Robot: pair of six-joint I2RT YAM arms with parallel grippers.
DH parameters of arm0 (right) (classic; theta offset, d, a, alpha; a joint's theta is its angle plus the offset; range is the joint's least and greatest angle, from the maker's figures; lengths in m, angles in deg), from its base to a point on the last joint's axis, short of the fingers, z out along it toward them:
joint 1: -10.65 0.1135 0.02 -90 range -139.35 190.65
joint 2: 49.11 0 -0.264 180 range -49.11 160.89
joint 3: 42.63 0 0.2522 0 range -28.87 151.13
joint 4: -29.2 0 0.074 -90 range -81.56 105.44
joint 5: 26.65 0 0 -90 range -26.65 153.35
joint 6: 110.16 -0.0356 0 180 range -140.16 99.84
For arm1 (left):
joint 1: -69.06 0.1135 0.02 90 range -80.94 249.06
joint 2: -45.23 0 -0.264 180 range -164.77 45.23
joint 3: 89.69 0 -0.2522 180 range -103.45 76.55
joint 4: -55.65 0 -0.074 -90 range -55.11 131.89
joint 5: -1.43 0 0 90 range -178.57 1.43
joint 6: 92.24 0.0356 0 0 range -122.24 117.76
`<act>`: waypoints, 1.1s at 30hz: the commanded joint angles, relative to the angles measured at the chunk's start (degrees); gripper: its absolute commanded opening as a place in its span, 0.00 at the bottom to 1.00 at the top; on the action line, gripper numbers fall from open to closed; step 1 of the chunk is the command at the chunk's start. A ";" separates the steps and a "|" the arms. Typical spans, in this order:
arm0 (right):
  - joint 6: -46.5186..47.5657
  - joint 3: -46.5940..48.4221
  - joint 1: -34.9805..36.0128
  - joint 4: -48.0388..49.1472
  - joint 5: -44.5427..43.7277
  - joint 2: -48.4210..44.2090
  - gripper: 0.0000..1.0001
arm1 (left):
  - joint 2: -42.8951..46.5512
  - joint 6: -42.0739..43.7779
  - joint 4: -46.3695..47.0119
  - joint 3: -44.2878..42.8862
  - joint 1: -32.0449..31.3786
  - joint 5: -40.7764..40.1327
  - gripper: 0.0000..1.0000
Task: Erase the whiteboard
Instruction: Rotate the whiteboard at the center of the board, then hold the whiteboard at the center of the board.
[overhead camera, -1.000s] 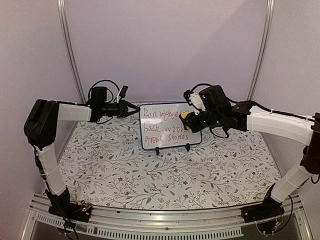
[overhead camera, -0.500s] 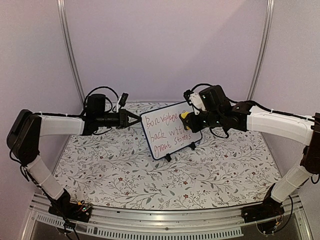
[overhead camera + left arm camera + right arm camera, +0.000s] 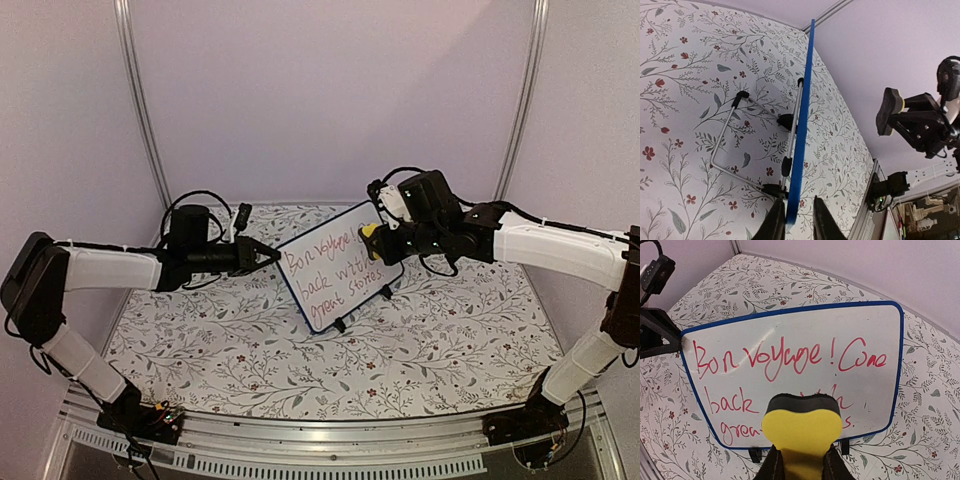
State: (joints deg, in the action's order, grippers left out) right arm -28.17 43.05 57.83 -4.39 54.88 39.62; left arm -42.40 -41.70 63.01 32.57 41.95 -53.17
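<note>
Nearest the arm bases lies the floral tablecloth [image 3: 300, 380]. Beyond it, on the far half of the table, the whiteboard [image 3: 335, 265] stands on its two black feet, turned at an angle, with its wire stand [image 3: 722, 150] folded out behind. The left gripper [image 3: 268, 255] meets the board's left edge, one finger on each side of the blue frame. Whether they pinch it or merely flank it I cannot tell. The right gripper [image 3: 801, 462] is clamped on a yellow sponge eraser [image 3: 802, 427], dark felt face forward, near the board's upper right corner and apart from its surface in the left wrist view. The red writing [image 3: 765, 357] looks whole, so I judge that wiping has not begun and the step in hand is bracing the board and lining up the eraser. The next move calls for setting the felt flat on the board and sweeping along the lines. The left side must steady the board, since such a light stand would likely slide or tip under pressure.
</note>
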 commanded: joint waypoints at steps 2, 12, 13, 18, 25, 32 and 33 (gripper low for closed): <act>0.40 0.15 -0.24 0.33 -0.65 -0.40 0.14 | 2.94 6.15 -9.46 -4.89 -0.63 -5.13 0.28; -0.05 1.83 -0.24 -0.50 2.31 0.48 0.14 | 3.49 15.27 -24.90 -21.94 1.74 -16.92 0.70; -0.07 2.58 -0.24 -1.12 2.59 0.74 0.15 | 2.18 15.41 -25.46 -23.29 1.98 -16.42 0.73; 0.75 4.13 -0.20 -1.85 2.62 0.56 0.15 | -1.16 15.20 -22.48 -23.63 3.45 -12.22 0.90; 0.07 6.74 -0.16 -3.28 3.03 1.88 0.15 | -3.30 13.37 -17.46 -20.28 4.43 -5.53 1.00; -0.59 8.56 -0.16 -3.87 4.72 6.15 0.14 | -4.69 9.65 -15.35 -18.98 4.48 -2.77 1.00; -0.75 8.43 -0.16 -3.84 5.13 6.31 0.14 | -5.06 9.93 -15.51 -19.21 4.59 -2.71 1.00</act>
State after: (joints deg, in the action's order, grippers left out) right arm -28.12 50.77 57.83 -7.56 57.76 44.05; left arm -46.20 -30.73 45.37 13.44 45.95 -57.80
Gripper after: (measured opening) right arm 0.193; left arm 0.996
